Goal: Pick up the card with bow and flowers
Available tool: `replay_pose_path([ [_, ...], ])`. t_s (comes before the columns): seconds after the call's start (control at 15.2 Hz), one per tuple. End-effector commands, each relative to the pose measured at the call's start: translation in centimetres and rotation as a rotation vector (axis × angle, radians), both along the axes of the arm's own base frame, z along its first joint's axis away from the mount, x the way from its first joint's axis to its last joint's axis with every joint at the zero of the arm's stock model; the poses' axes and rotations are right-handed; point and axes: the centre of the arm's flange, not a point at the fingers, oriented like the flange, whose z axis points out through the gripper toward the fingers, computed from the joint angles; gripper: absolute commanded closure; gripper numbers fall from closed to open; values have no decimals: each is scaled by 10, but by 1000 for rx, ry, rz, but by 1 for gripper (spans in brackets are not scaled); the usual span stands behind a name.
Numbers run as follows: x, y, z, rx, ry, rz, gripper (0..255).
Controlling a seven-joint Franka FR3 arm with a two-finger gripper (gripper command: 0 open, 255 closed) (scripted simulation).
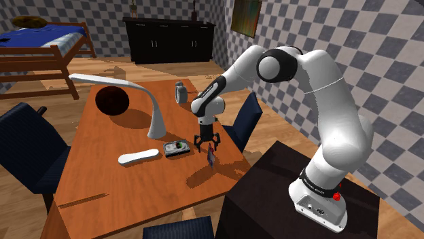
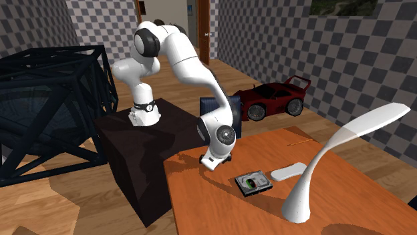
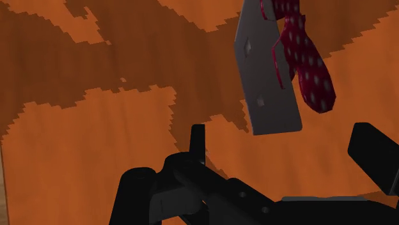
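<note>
**Fingers spread over the bow card**

The black gripper (image 1: 207,144) hangs over the wooden table (image 1: 102,176), fingers spread apart and clasping nothing. The grey card (image 1: 211,157) with its red dotted bow (image 3: 307,61) sits tilted just under the fingertips, close to the table edge nearest the stand. In the wrist view neither finger touches it. A hard drive (image 1: 176,149) lies just beside it, toward the table's middle, near a white desk lamp (image 1: 155,108).

arm (image 1: 333,102): white links | joints (image 1: 275,66): dark | hand (image 1: 208,144): all black | base (image 1: 318,206): red mark, perhaps a button
</note>
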Motion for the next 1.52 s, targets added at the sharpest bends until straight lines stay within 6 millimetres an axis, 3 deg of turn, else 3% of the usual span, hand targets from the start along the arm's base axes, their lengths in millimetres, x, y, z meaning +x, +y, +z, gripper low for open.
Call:
replay_pose_path([
  [0.0,0,-1,-9,0,0,0,0],
  [0.13,0,-1,-12,0,0,0,0],
  [0.2,0,-2,-12,0,0,0,255],
  [0.79,0,-1,-12,0,0,0,255],
  [1.45,0,-1,40,0,0,0,255],
])
